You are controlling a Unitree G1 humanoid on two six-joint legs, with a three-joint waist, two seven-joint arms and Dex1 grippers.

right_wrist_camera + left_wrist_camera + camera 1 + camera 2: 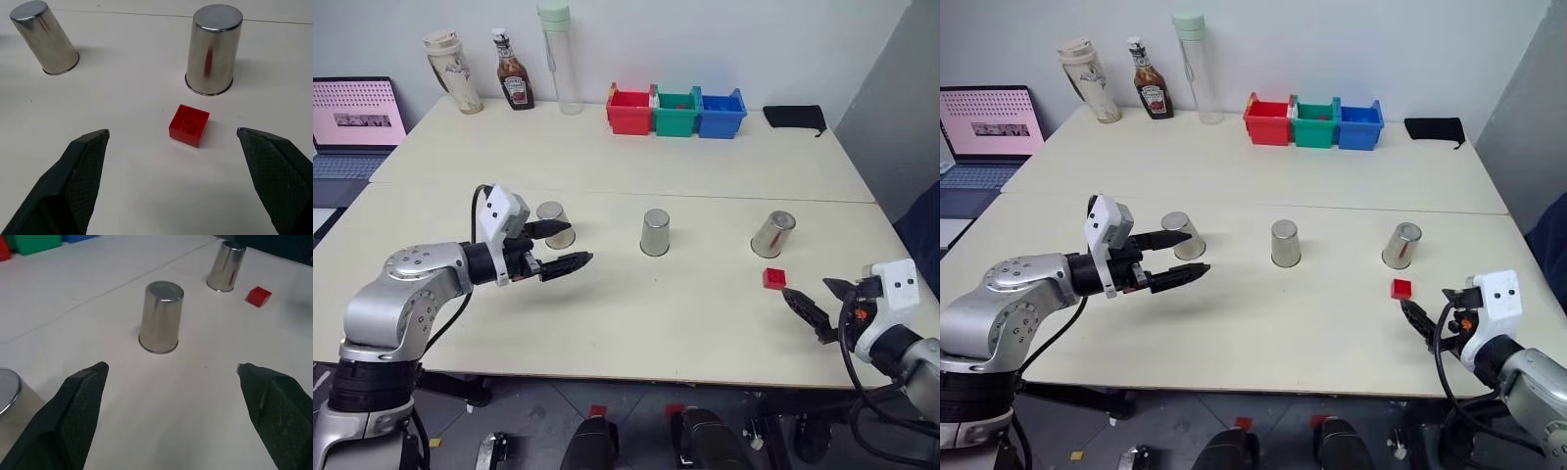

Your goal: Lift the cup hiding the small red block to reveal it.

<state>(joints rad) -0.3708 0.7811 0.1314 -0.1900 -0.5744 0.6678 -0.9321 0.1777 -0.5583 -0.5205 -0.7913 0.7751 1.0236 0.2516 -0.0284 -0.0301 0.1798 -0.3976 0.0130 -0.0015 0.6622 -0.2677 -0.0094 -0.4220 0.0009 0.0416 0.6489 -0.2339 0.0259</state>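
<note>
Three silver metal cups stand mouth-down in a row on the table: the left cup (555,223), the middle cup (655,232) and the right cup (772,233). The small red block (774,278) lies uncovered on the table just in front of the right cup (213,49); no cup is over it. My left gripper (579,243) hovers open beside the left cup, pointing toward the middle cup (160,316), holding nothing. My right gripper (805,288) is open and empty near the table's front edge, just short of the block (189,125).
Red (629,110), green (676,111) and blue (721,113) bins line the table's far side, with a black pouch (794,117) to their right. A ketchup bottle (514,84), a tall clear bottle (559,57) and a tumbler (452,70) stand far left. A laptop (352,122) sits at the left.
</note>
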